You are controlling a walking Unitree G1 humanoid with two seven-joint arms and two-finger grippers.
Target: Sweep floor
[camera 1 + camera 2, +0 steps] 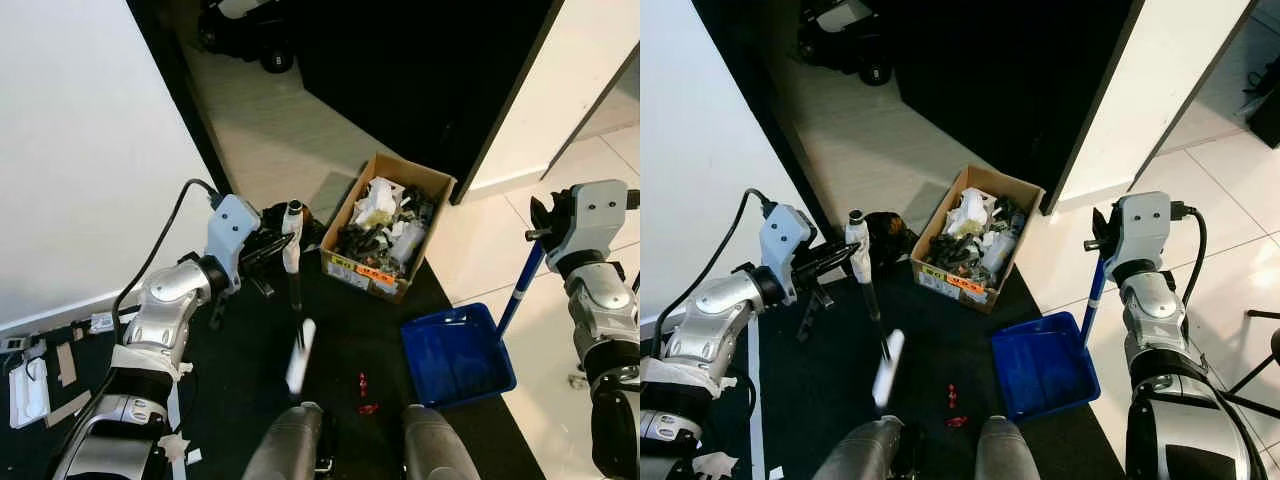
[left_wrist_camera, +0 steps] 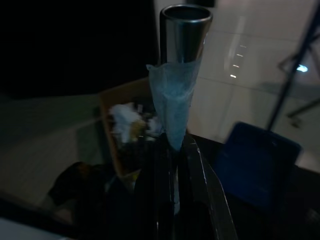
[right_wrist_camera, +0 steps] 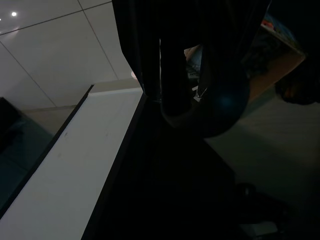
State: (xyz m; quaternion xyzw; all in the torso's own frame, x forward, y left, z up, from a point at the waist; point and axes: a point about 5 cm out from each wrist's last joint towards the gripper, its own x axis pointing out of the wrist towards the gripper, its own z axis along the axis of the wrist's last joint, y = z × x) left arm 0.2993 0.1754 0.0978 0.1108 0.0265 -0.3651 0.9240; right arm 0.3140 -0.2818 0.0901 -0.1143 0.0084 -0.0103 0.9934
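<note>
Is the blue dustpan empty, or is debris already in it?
Empty: the blue dustpan shows a bare blue inside; red debris lies on the dark floor beside it.

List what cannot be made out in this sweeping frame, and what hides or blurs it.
- Broom head: motion-blurred in both eye views, bristles unreadable.
- Red scraps on the dark mat: too small to identify.
- Cardboard box contents: a jumble, single items unclear.
- Right gripper fingers on the dustpan handle: small and dark beside the wrist housing; right wrist view too dark.
- Left gripper grip on the broom: left wrist view dim.
</note>
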